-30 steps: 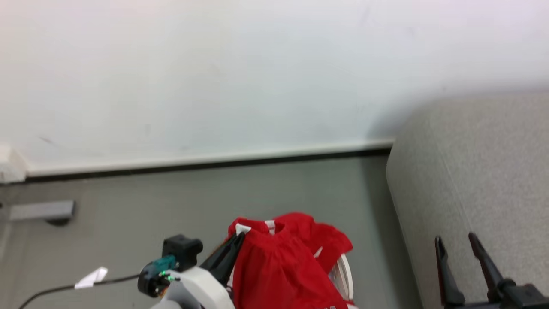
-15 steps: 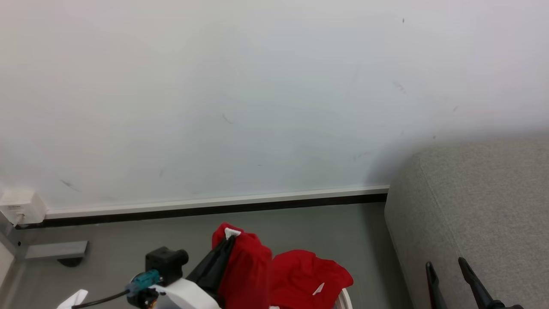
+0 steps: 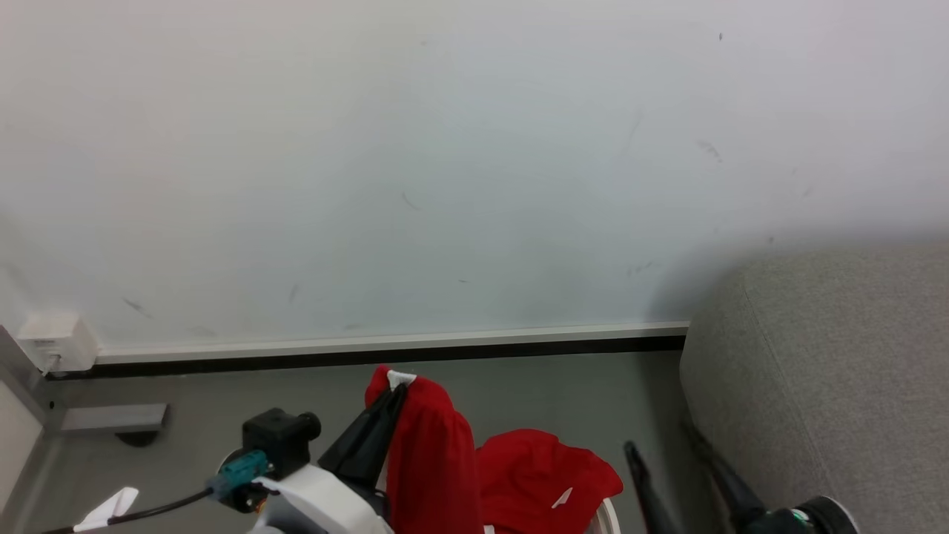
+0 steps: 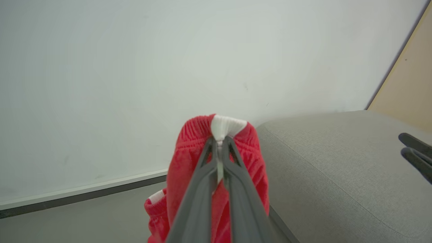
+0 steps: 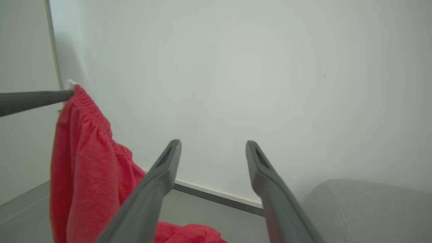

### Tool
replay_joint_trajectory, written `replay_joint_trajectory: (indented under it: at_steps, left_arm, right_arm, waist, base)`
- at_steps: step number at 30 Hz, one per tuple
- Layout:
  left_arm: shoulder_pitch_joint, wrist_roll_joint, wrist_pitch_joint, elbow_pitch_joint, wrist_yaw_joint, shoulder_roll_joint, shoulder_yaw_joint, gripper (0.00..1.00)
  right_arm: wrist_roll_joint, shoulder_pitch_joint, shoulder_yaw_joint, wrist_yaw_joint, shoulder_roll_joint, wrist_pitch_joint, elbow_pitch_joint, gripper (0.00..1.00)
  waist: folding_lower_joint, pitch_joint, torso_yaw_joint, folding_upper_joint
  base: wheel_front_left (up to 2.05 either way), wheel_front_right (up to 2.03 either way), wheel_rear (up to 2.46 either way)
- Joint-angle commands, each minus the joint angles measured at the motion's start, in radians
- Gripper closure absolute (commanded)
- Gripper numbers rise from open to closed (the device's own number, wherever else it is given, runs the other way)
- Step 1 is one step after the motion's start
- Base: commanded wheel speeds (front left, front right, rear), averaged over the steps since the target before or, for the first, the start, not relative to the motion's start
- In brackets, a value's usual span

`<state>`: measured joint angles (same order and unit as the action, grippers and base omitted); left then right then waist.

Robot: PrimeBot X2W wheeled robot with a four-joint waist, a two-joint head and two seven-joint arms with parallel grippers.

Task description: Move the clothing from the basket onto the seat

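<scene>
Much of the head view's right side: looking at the seat [image 3: 830, 371], grey, woven, broad and rounded, standing on the floor [image 3: 222, 393] just beside the basket [image 3: 609, 517], itself showing as a sliver of pale rim at the bottom edge.

Finding the clothing [image 5: 84, 162] in two parts: holding one red garment [image 3: 434, 460] up above the basket, draped straight down from its gathered waistband [image 4: 189, 135], and leaving a second red piece [image 3: 545, 475] heaped in the basket below.

Judging both as light, limp and without any stiffness: hanging long, swinging readily, bunching rather than sliding, taking no harm from a drop. Reckoning on the trailing hem catching the basket rim or falling short of the seat edge unless carried high.

Pinching with the left end effector [image 4: 219, 140], clenched tight on the elastic waistband right at its small white tab [image 4: 226, 124]. Judging that a sound place to take hold, being thick, ribbed and doubled over, less apt to slip than one thin layer.

Hovering with the right end effector [image 5: 213, 144], fingers spread wide and grasping nothing, near the seat's flank to the right of the basket.

Advising, for the heaped piece, a grab at a raised fold or seam.
</scene>
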<state>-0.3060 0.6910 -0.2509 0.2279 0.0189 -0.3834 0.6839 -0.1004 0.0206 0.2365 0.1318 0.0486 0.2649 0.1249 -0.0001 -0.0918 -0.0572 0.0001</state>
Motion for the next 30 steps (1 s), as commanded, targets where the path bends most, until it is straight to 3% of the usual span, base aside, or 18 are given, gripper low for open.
replay_joint_trajectory:
  at_steps: [1,12,19,23,24,25,29,30]
  left_arm:
    - [-0.015,-0.013,0.007,-0.017,0.005,-0.003,0.000,1.00]
    - [-0.037,-0.034,0.045,-0.101,0.010,0.014,0.040,1.00]
    - [-0.053,-0.041,0.077,-0.155,0.005,0.036,0.082,1.00]
    - [-0.056,-0.039,0.093,-0.187,0.000,0.043,0.099,1.00]
    - [-0.057,-0.039,0.097,-0.193,0.000,0.044,0.103,1.00]
    - [-0.057,-0.040,0.100,-0.197,0.001,0.044,0.106,1.00]
    - [-0.046,-0.032,0.091,-0.208,0.008,0.044,0.102,0.99]
    - [-0.040,-0.032,0.088,-0.204,0.010,0.042,0.102,0.83]
  right_arm:
    - [0.008,-0.033,0.069,-0.002,0.006,-0.001,0.002,0.00]
    - [-0.034,-0.234,0.355,-0.002,0.010,-0.001,0.115,0.00]
    - [0.013,-0.323,0.387,-0.002,0.003,-0.001,0.248,0.00]
    - [-0.043,-0.329,0.421,-0.002,0.002,-0.001,0.299,0.00]
    - [-0.072,-0.329,0.433,-0.002,0.003,-0.001,0.319,0.57]
    - [-0.099,-0.330,0.442,-0.002,0.004,-0.001,0.339,1.00]
    - [-0.214,-0.349,0.432,-0.002,0.004,-0.001,0.355,1.00]
    - [-0.238,-0.348,0.421,-0.002,0.003,-0.001,0.352,1.00]
  waist:
    - [0.0001,0.002,0.007,-0.0001]
    - [0.0001,0.001,0.027,-0.0001]
    - [0.0001,0.004,0.043,-0.0001]
    - [0.0001,0.004,0.053,-0.0001]
    - [0.0001,0.004,0.056,-0.0001]
    - [0.0001,0.003,0.058,-0.0001]
    - [0.0001,0.003,0.057,-0.0001]
    - [0.0001,0.003,0.054,-0.0001]
  base:
    - [0.00,0.00,0.00]
    - [0.00,0.00,0.00]
    - [0.00,0.00,0.00]
    - [0.00,0.00,0.00]
    - [0.00,0.00,0.00]
    - [0.00,0.00,0.00]
    - [0.00,0.00,0.00]
    - [0.00,0.00,0.00]
